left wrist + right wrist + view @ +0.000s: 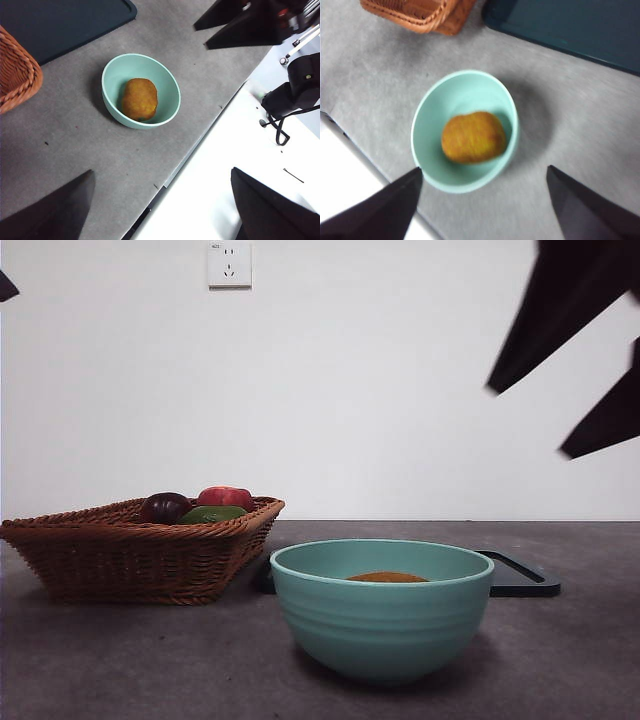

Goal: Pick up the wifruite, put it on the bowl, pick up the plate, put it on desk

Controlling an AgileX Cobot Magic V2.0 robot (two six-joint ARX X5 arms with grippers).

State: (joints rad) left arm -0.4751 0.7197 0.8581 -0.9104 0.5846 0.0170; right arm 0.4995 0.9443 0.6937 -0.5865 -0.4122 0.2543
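The brownish-orange wifruite [139, 98] lies inside the teal-green bowl [381, 625] on the dark grey desk [120, 660]; only its top shows over the rim in the front view [388, 577]. It also shows in the right wrist view [473, 137]. My right gripper [484, 169] is open and empty, up above the bowl, at the upper right in the front view [526, 422]. My left gripper [162, 172] is open and empty, high over the desk's edge. A flat dark plate [525, 582] lies on the desk behind the bowl.
A wicker basket [130, 555] stands left of the bowl and holds a red fruit [226, 497], a dark fruit [164, 506] and a green fruit [213, 513]. The desk's edge [200, 145] runs close to the bowl, with a white surface beyond.
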